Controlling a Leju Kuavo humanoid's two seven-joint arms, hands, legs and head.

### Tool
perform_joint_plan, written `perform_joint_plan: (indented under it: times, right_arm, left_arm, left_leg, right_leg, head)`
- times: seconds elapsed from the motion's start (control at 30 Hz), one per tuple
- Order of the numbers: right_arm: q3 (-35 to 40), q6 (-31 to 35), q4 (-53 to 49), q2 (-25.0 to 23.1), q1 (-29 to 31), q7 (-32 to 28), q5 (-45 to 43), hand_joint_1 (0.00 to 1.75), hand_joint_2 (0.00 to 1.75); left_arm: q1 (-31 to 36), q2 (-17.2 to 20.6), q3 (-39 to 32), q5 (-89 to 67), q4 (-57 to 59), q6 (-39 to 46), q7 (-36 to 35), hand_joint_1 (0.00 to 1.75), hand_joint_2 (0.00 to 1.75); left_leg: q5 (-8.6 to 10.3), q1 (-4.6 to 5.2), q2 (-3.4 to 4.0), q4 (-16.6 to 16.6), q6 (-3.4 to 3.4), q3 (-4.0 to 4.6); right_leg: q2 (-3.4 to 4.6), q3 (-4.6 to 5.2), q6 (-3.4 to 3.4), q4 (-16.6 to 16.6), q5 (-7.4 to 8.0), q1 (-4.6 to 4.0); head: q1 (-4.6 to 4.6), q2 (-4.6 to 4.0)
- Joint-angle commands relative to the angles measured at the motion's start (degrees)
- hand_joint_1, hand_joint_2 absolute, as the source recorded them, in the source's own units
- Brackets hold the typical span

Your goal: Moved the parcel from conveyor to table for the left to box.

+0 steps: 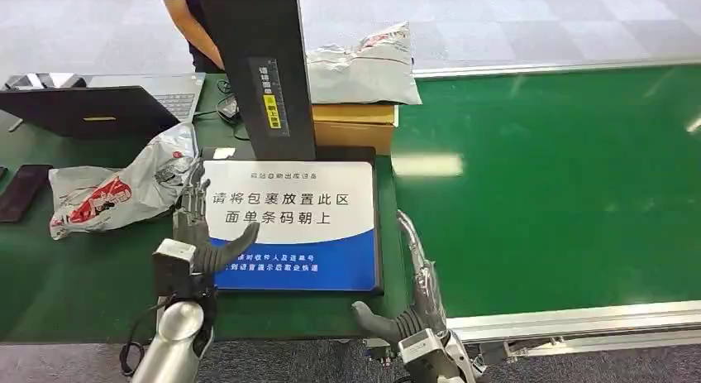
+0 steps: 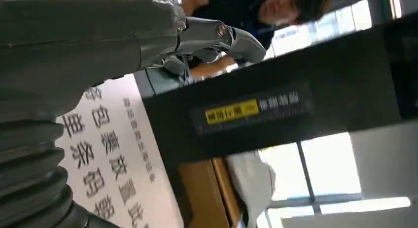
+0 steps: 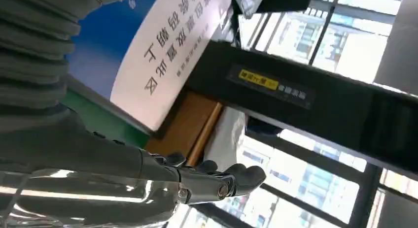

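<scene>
Head view: two parcels (image 1: pixel 112 189) (image 1: pixel 364 67) (perhaps more hidden), one box (image 1: pixel 354 126).

We see lots of bare green conveyor (image 1: pixel 562 193) right of the black post (image 1: pixel 264 64). The post stands over the sign board (image 1: pixel 293 226). A cardboard box (image 1: pixel 354 125) sits just right of the post, and a grey parcel (image 1: pixel 112 189) lies left of it.
</scene>
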State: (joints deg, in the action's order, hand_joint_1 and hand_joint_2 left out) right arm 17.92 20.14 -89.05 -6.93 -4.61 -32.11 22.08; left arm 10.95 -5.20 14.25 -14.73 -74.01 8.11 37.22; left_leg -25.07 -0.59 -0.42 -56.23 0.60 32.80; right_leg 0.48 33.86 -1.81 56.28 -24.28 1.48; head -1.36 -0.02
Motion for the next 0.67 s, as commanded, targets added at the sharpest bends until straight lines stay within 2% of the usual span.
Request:
perform_joint_plan:
  times: [0.03, 0.07, 0.1, 0.3, 0.43, 0.47, 0.67]
  right_arm:
    - [-1.5, 0.9, 6.6, -0.1, 2.8, 1.3, 2.1, 0.00, 1.75]
    - [-1.5, 1.2, 7.7, -0.4, 3.5, 1.8, 2.2, 0.00, 1.75]
    - [-1.1, 1.2, 8.8, -0.5, 4.3, 1.8, 2.2, 0.00, 0.00]
    - [-0.5, 2.6, 12.2, -0.7, 6.3, 5.9, 3.4, 0.00, 0.00]
    - [-0.1, 1.3, 13.5, -0.6, 7.1, 6.0, 1.4, 0.00, 0.00]
    - [0.1, 1.1, 14.1, -0.6, 7.6, 6.0, 1.2, 0.00, 1.75]
    - [0.6, 0.0, 17.4, -0.8, 9.5, 6.4, -0.8, 0.00, 1.75]
  left_arm:
    - [-1.4, -2.2, 2.8, -0.3, 2.2, -1.4, 0.4, 0.00, 1.75]
    - [-2.4, -2.3, 2.6, -0.4, 1.3, -0.8, 0.5, 0.00, 1.75]
    - [-3.3, -2.5, 2.6, -0.4, 0.3, -0.9, 0.4, 0.00, 1.75]
    - [-5.7, -3.0, 2.4, -2.9, -2.9, 0.7, -1.1, 0.00, 1.75]
    - [-6.7, -2.6, 2.5, -4.2, -4.3, 0.5, -1.9, 0.00, 1.75]
    - [-7.1, -2.4, 2.7, -4.7, -4.8, 0.4, -2.4, 0.00, 1.75]
    - [-8.3, -2.2, 2.0, -5.3, -5.0, 0.3, -3.8, 0.00, 1.75]
  left_leg:
    - [-0.01, -0.01, 0.04, 0.1, -0.02, -0.15]
    - [-0.03, 0.00, 0.08, 0.1, -0.02, -0.20]
    - [-0.05, -0.01, 0.06, 0.1, -0.03, -0.24]
    - [-0.06, -0.03, 0.13, 0.1, -0.01, -0.18]
    - [-0.04, -0.01, 0.09, 0.0, -0.01, -0.11]
    - [-0.05, -0.02, 0.10, 0.0, -0.01, -0.12]
    - [-0.06, -0.01, 0.18, 0.1, -0.02, -0.19]
  right_leg:
    - [-0.02, -0.15, 0.09, -0.1, -0.01, -0.03]
    - [0.01, -0.19, 0.11, -0.1, -0.01, -0.03]
    - [-0.03, -0.25, 0.16, -0.1, -0.04, -0.05]
    - [0.06, -0.16, 0.14, -0.1, -0.02, -0.05]
    - [0.03, -0.10, 0.10, 0.0, -0.01, -0.03]
    - [0.05, -0.10, 0.11, 0.0, -0.01, -0.04]
    - [0.11, -0.15, 0.13, -0.1, 0.00, -0.04]
  head:
    - [0.00, 0.00]
    - [0.00, 0.00]
    - [0.00, 0.00]
    - [0.02, 0.00]
    - [0.00, 0.00]
    - [0.00, 0.00]
    - [0.00, 0.00]
